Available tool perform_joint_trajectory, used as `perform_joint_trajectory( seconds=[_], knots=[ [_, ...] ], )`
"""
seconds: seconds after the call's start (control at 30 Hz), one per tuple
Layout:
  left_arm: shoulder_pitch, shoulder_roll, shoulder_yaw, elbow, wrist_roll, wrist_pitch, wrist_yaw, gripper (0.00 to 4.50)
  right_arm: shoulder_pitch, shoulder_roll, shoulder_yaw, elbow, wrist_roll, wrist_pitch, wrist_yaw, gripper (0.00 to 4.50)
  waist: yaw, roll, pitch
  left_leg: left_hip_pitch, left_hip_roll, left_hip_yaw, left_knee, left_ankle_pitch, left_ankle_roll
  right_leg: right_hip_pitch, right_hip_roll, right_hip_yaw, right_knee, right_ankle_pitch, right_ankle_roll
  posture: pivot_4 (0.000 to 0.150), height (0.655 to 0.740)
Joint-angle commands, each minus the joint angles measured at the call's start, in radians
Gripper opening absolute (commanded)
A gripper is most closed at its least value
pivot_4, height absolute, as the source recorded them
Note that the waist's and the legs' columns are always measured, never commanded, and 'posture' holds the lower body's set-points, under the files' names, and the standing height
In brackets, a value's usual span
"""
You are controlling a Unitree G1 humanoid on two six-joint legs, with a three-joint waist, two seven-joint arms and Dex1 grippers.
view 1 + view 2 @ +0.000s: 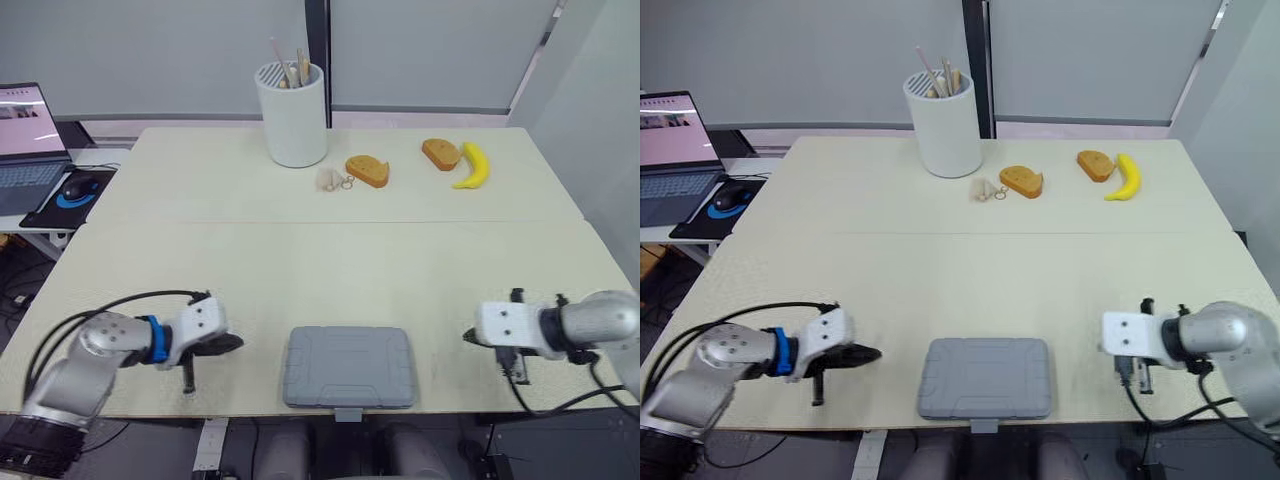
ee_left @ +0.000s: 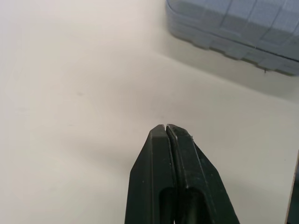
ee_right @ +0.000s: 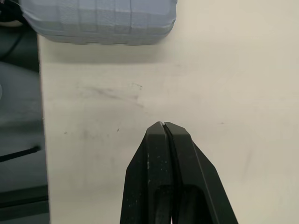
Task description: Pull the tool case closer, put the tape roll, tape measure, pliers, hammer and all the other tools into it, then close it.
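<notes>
A grey tool case [image 1: 348, 366] lies closed and flat at the table's front edge, midway between my arms, its latch tab over the edge. My left gripper [image 1: 232, 343] is shut with nothing in it, a short way left of the case and pointing at it; the case's corner [image 2: 243, 28] shows ahead of its fingers [image 2: 167, 135]. My right gripper [image 1: 468, 337] is also shut and empty, to the right of the case; the case's side [image 3: 103, 21] shows beyond its fingers [image 3: 163, 133].
At the back of the table stand a white cylinder holder [image 1: 292, 113] with sticks, a small keyring item [image 1: 333, 180], two bread-like pieces [image 1: 367, 170] [image 1: 441, 153] and a banana [image 1: 472, 166]. A laptop [image 1: 28, 140] and mouse [image 1: 78, 187] rest on a side desk to the left.
</notes>
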Motion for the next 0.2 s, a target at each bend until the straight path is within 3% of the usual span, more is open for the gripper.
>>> perform_joint_trajectory(
  seconds=[0.03,0.2],
  knots=[
    [-0.017,0.054,0.107,-0.045,-0.081,0.031,-0.038,0.00,0.024,-0.059,-0.203,0.013,0.111,-0.026,0.114,0.02,0.000,0.000,0.000,0.000,0.000,0.000,0.000,0.000,0.000,0.001,0.000,0.000,0.000,0.000,0.000,0.150,0.7400],
    [-0.049,0.046,0.124,-0.047,-0.136,0.115,-0.028,0.00,0.028,-0.073,-0.228,0.055,0.129,-0.046,0.111,0.02,-0.001,0.000,0.000,0.003,0.000,0.000,0.000,0.000,0.000,0.004,0.000,0.000,0.000,0.000,0.000,0.150,0.7400]
  ],
)
